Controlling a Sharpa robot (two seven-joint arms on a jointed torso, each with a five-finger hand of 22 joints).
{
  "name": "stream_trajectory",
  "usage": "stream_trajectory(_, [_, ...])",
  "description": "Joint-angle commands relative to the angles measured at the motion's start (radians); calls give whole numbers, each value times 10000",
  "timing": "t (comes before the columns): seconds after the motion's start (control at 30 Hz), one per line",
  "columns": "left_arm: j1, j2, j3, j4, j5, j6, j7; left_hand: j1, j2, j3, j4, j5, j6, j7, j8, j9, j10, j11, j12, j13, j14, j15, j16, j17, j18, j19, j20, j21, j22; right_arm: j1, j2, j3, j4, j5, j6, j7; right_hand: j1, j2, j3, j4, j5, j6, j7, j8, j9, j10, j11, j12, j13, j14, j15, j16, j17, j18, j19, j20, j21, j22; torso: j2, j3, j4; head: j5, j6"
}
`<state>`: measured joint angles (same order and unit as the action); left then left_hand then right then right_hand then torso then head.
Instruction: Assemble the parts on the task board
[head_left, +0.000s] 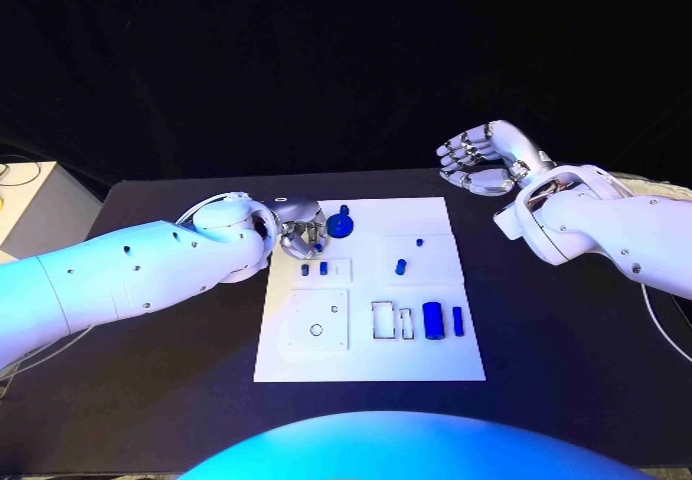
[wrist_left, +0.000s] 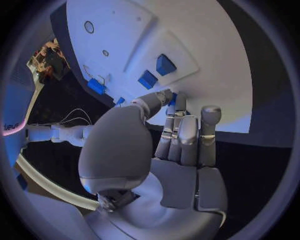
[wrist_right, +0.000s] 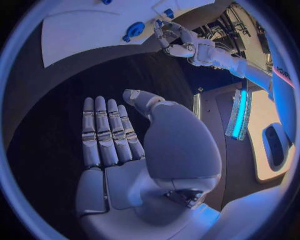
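While lying flat, blue cylinder (head_left: 433, 320) points toward the robot.

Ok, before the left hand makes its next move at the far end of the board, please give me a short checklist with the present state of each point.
1. Left hand is over the far left corner of the white task board: ok.
2. Left hand holds a part: cannot tell.
3. Round blue knob-shaped part lies just beside the left hand: ok.
4. Right hand is off the board, fingers apart, holding nothing: ok.
5. Blue cylinder part lies on the near side of the board, away from both hands: ok.
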<state>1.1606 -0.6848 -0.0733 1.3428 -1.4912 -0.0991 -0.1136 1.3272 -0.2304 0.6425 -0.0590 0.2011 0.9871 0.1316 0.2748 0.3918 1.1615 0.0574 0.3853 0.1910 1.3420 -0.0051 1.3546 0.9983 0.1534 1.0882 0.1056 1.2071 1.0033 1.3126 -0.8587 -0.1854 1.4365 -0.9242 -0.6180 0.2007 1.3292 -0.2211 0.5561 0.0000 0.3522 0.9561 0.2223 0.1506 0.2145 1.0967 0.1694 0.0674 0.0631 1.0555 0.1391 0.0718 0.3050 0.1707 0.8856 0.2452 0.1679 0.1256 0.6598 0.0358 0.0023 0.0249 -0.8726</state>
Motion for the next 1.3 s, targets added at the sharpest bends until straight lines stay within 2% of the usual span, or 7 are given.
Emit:
stream_trajectory(0.03, [-19,20,-10,34,62,204,8,-81,-10,-77,14,-41,-81,0,-53,-15,-69,4,55,52,23,-7,41,22,-107,-4,-55,-62,-18,-3,6,3,-1,-45,116,130,-75,-24,-6,50,51,-59,25,-62,12,-77,10,-7,-3,-99,-4,-39,-14,135,19,81,-36,-9,-4,-3,2,0,0])
stream_trajectory(0.53, [-25,-25,-6,87,20,35,-79,-35,-12,-167,60,-28,-331,18,-211,-39,-202,-37,401,340,60,-34,109,116,-114,81,-75,-101,-28,-7,-1,3,-7,18,210,65,-103,-60,-34,88,51,-135,77,-113,20,-155,51,-29,-9,-170,29,-53,-87,129,34,108,-157,-111,-2,0,1,1,0])
stream_trajectory(1.03, [-35,-135,19,157,-9,-122,-275,-20,-127,-219,203,-18,-1258,-58,-650,-171,-427,-117,881,745,158,-104,184,229,-141,273,-136,-107,25,-14,-16,2,-5,20,218,41,-93,-87,-62,94,50,-195,111,-153,23,-237,84,-37,-10,-222,55,-53,-139,129,37,132,-247,-186,-2,0,0,6,0])
stream_trajectory(1.2, [-36,-192,27,177,-12,-90,-334,1,-132,-220,216,-14,-1370,-82,-690,-189,-437,-132,928,784,175,-115,197,262,-143,289,-144,-110,27,-16,-25,2,-9,-22,422,-65,-68,-94,-68,82,44,-223,110,-172,24,-282,92,-42,-11,-220,58,-40,-156,133,56,137,-274,-212,-1,-3,-6,-3,0])
stream_trajectory(1.3, [-37,-233,32,185,-14,-78,-356,12,-134,-219,216,-13,-1399,-88,-700,-194,-441,-137,939,794,174,-119,195,254,-141,285,-146,-118,18,-19,-33,2,-18,-67,589,-136,19,-48,-136,53,15,-272,81,-209,46,-540,90,-37,-9,138,-25,148,-145,152,430,52,-210,-242,3,-2,1,-16,0])
